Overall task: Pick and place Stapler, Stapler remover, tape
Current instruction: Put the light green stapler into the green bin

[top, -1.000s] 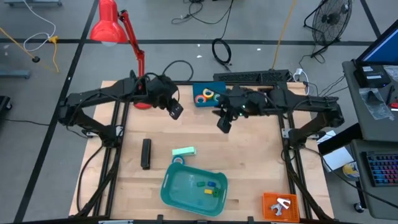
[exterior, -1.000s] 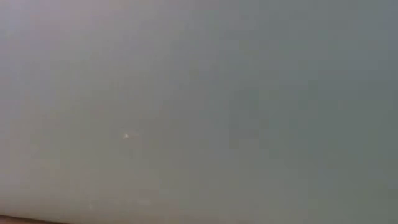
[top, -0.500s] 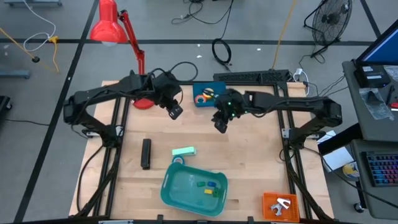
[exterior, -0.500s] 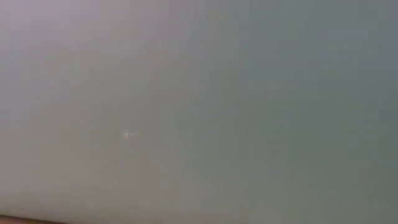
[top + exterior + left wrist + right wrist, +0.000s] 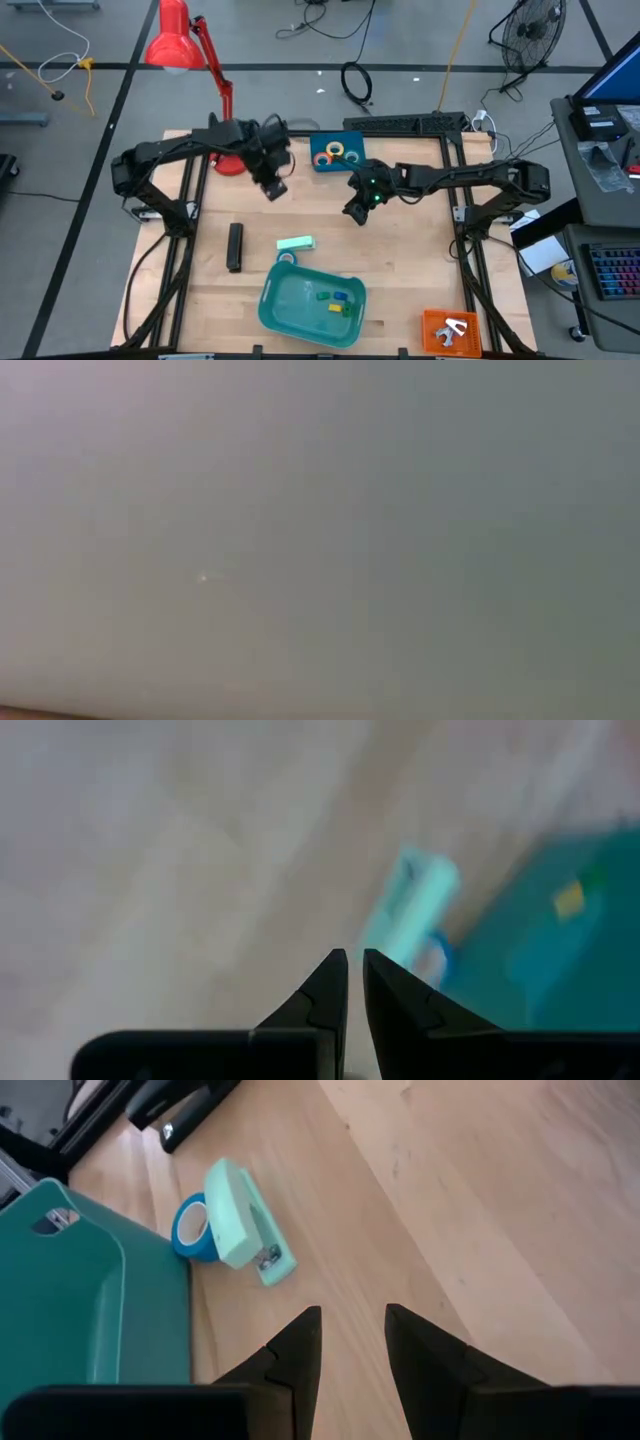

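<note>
The black stapler (image 5: pixel 234 246) lies flat on the wooden table, left of centre. A mint-green stapler (image 5: pixel 295 243) lies beside a blue tape roll (image 5: pixel 287 258) at the far rim of the teal tray (image 5: pixel 280 310). More tape rolls sit in a blue box (image 5: pixel 335 155) at the far edge. A small silvery piece (image 5: pixel 452 329), perhaps the stapler remover, lies in an orange tray at the near right. My left gripper (image 5: pixel 354 970) hovers shut, far of the stapler, pointing steeply down. My right gripper (image 5: pixel 352 1335) hovers open over bare wood, right of the mint stapler (image 5: pixel 248 1225).
Several small coloured cubes lie in the teal tray (image 5: pixel 90 1300). A red desk lamp (image 5: pixel 180 40) stands at the far left corner. Bare wood lies between the two grippers and right of the tray. The low view shows only a blank grey surface.
My right gripper has dropped a good way toward the table and moved toward the mint stapler, its arm stretching out. My left gripper has sunk a little toward the near edge and tipped to point more steeply down. Nothing on the table has moved.
</note>
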{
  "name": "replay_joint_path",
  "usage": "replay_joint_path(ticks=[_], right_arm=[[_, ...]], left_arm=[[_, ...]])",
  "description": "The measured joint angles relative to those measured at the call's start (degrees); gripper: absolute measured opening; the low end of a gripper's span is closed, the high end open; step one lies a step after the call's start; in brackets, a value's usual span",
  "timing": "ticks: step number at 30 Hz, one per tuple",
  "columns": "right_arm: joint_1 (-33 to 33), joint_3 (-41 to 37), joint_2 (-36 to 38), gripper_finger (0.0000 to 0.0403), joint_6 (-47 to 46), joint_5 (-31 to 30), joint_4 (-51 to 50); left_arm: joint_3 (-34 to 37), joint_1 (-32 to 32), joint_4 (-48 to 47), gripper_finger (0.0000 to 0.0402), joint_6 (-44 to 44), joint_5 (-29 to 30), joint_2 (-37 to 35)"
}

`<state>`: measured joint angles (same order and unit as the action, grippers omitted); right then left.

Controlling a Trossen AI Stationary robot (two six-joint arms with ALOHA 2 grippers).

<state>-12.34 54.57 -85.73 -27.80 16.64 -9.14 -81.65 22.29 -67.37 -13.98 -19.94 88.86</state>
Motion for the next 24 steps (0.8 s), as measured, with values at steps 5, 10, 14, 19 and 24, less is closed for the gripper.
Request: replay_joint_path(ticks=[5,10,14,19,24], right_arm=[[0.0,0.0,0.0,0.0109,-0.9,0.1,1.9],[0.0,0.0,0.0,0.0109,-1.4,1.4,2.3],[0.4,0.0,0.0,0.0109,-1.5,1.6,2.5],[2.1,0.0,0.3,0.0109,-1.5,1.6,4.5],[3.5,0.0,0.4,0.0109,-3.3,1.6,7.0]], left_arm=[[8.9,-5.9,1.8,0.0035,-1.8,-2.9,-1.1],[16.9,-13.2,7.3,0.0035,-6.4,0.8,-0.9],[21.1,-17.8,16.9,0.0035,-12.9,1.8,-1.0],[21.7,-20.7,27.9,0.0035,-17.9,12.6,-1.0],[21.7,-23.0,35.2,0.0036,-15.0,19.7,-1.0]])
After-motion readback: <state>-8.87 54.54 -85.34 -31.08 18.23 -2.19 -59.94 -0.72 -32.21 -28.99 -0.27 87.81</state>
